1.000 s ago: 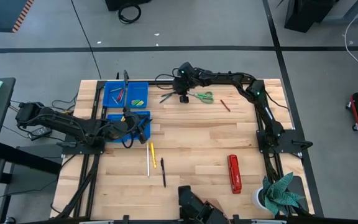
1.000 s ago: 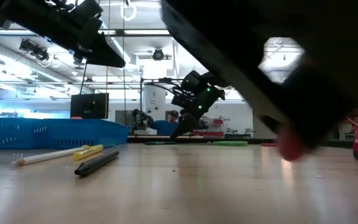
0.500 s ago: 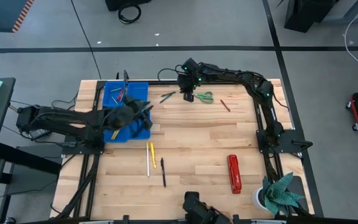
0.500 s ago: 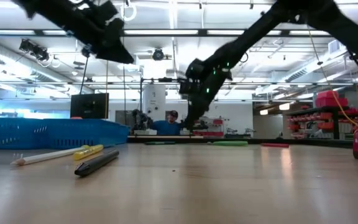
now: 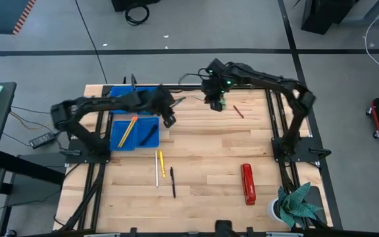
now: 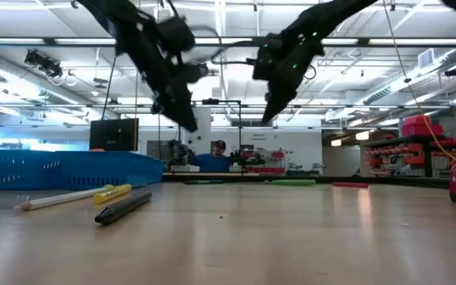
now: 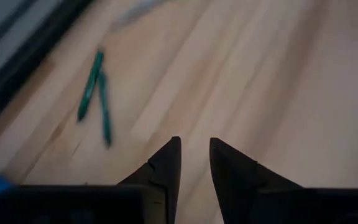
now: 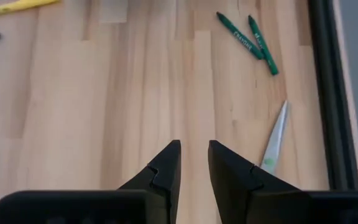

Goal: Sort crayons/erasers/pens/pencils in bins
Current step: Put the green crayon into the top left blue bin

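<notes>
- Desk [image 5: 202,141]: pale wooden top filling the middle of the high view and carrying everything below.
- Left arm: reaches from the left edge across the upper bins. Its tool [image 5: 169,119] hangs just right of the bins, above bare wood. The tool is released, with its two fingers [image 7: 168,158] a little apart and nothing between them.
- Right arm: bends in from the right edge. Its tool [image 5: 216,101] hangs over the upper centre of the desk. This tool is also released, with a narrow gap between the fingers [image 8: 166,160] and nothing gripped.
- Bins [image 5: 115,141]: bright-blue trays grouped at the upper left of the desk.
  - The lower-left bin holds two orange-yellow pencils [image 5: 129,127], lying slantwise.
  - The lower-right bin holds one dark pen [image 5: 149,135].
  - The upper bins are largely hidden by the left arm, so their contents cannot be told.
- Stapler [image 5: 247,184]: red, lying at the lower right of the desk, well apart from the bins.
- Scissors blade [image 8: 275,142]: seen on the desk in the right wrist view, near the green crayons.
- Loose sticks at lower centre, below the bins: a white pencil [image 5: 156,170], a yellow pencil [image 5: 162,164] and a black pen [image 5: 173,182], lying side by side.
- Green crayons [image 8: 247,37]: a pair touching at one end, on bare wood outside every bin.
- Red crayon [image 5: 239,111]: alone at the upper right, right of the right tool.
</notes>
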Available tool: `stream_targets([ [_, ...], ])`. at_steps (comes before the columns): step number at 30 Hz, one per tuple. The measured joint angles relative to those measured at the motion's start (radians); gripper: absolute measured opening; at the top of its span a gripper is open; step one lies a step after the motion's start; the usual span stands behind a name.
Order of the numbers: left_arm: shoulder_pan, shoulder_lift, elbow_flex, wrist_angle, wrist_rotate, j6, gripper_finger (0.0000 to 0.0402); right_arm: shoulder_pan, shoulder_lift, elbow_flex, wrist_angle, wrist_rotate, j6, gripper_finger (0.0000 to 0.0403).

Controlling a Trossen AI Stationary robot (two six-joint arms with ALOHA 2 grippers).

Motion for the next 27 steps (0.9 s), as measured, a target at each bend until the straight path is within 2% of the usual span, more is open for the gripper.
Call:
stream_targets([
  [6,0.083,0.2,0.129,-0.113,-0.009,0.052,0.0082,-0.004,-0.187,-0.21,0.148,-0.013,0.023,0.0088],
  [13,0.15,0.318,0.281,-0.156,-0.025,0.144,0.0088,0.022,-0.342,-0.448,0.397,-0.027,0.033,0.0088],
  [18,0.176,0.396,0.387,-0.266,-0.019,0.15,0.0089,0.041,-0.393,-0.58,0.561,-0.028,0.042,0.0088],
  [27,0.17,0.496,0.399,-0.24,-0.014,0.142,0.0083,0.064,-0.4,-0.722,0.8,-0.028,0.057,0.0088],
])
